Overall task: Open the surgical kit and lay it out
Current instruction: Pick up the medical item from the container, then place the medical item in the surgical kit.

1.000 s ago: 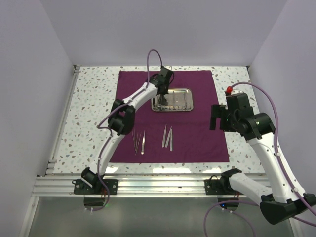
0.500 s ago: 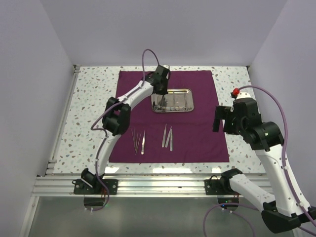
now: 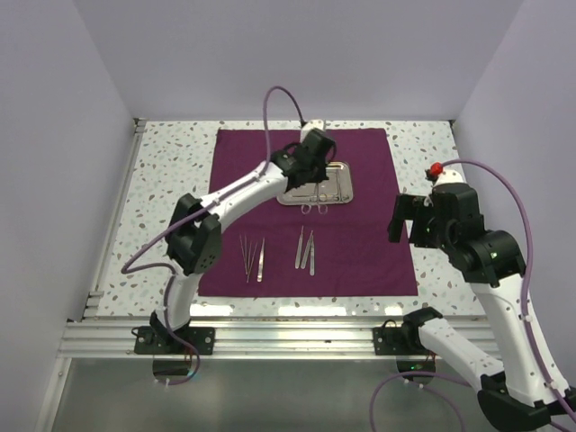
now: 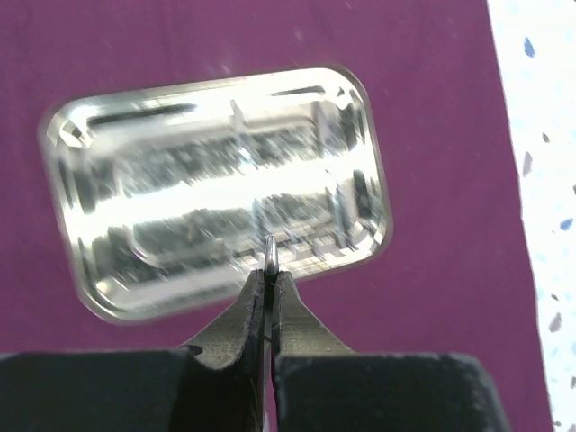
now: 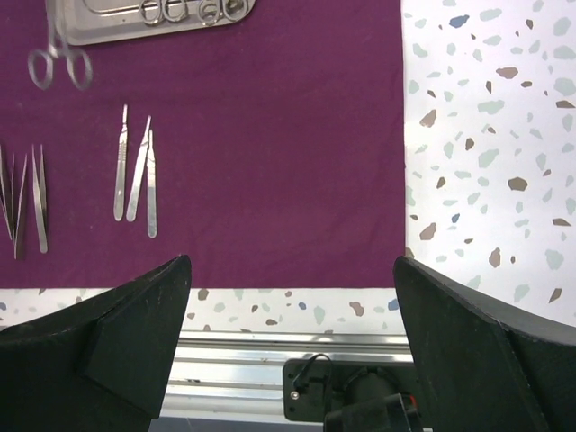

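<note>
The dark purple cloth wrap [image 3: 360,243] lies flat on the table with the shiny steel tray [image 3: 340,187] at its back middle. My left gripper [image 3: 314,183] hovers over the tray's front edge, shut on the tip [image 4: 269,247] of thin ring-handled scissors [image 3: 312,207]. Their rings [image 5: 58,65] hang blurred just in front of the tray [image 5: 108,31]. More ring handles [image 5: 193,9] rest in the tray. Thin tweezers [image 3: 252,256] and several slim silver tools [image 3: 306,249] lie in a row on the cloth. My right gripper [image 3: 402,219] is open, empty, above the cloth's right edge.
Speckled white tabletop [image 3: 171,189] surrounds the cloth. An aluminium rail [image 3: 288,337] runs along the near edge with both arm bases on it. Purple cables loop over each arm. Plain walls close the left, back and right sides.
My left gripper has risen from the tray, and the scissors now hang from it. The right arm pulled back slightly toward the right.
</note>
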You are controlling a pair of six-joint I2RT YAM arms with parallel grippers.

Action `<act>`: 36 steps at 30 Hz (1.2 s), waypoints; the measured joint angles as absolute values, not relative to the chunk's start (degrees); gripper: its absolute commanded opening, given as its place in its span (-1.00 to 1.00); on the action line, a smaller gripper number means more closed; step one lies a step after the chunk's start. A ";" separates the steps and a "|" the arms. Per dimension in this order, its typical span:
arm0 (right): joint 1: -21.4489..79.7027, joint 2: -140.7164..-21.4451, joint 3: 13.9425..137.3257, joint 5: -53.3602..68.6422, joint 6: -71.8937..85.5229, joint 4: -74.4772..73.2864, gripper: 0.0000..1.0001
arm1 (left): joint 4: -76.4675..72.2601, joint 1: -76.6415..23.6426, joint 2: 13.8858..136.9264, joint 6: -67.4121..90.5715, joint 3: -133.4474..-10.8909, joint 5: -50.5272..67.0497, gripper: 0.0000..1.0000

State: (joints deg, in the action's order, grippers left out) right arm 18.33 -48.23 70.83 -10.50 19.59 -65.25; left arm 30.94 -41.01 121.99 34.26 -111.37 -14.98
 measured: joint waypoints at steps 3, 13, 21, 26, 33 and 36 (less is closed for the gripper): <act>18.46 -48.38 72.03 -10.50 20.12 -66.41 0.97 | 31.22 -48.53 120.22 41.25 -108.05 -20.97 -1.00; 19.81 -49.06 80.75 -9.82 21.37 -68.93 0.97 | 39.68 -65.01 128.20 58.52 -112.66 -29.69 -1.00; 20.62 -47.97 80.79 -8.80 21.91 -71.77 0.97 | 39.81 -64.84 129.88 65.23 -107.57 -30.26 -0.15; 20.62 -49.04 81.10 -7.94 22.09 -71.59 0.97 | 38.06 -64.79 129.60 63.72 -107.35 -31.05 0.09; 20.82 -56.95 86.15 -6.20 22.68 -67.46 0.97 | 37.71 -62.41 119.72 52.12 -105.10 -32.77 0.07; 20.86 -63.16 89.82 -4.62 23.64 -63.07 0.97 | 36.14 -58.46 106.59 45.41 -97.27 -35.27 0.11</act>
State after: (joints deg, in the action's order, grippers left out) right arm 20.86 -63.16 89.82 -4.62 23.64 -63.07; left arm 36.14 -58.46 106.59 45.41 -97.27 -35.27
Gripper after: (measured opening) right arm 0.985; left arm 0.541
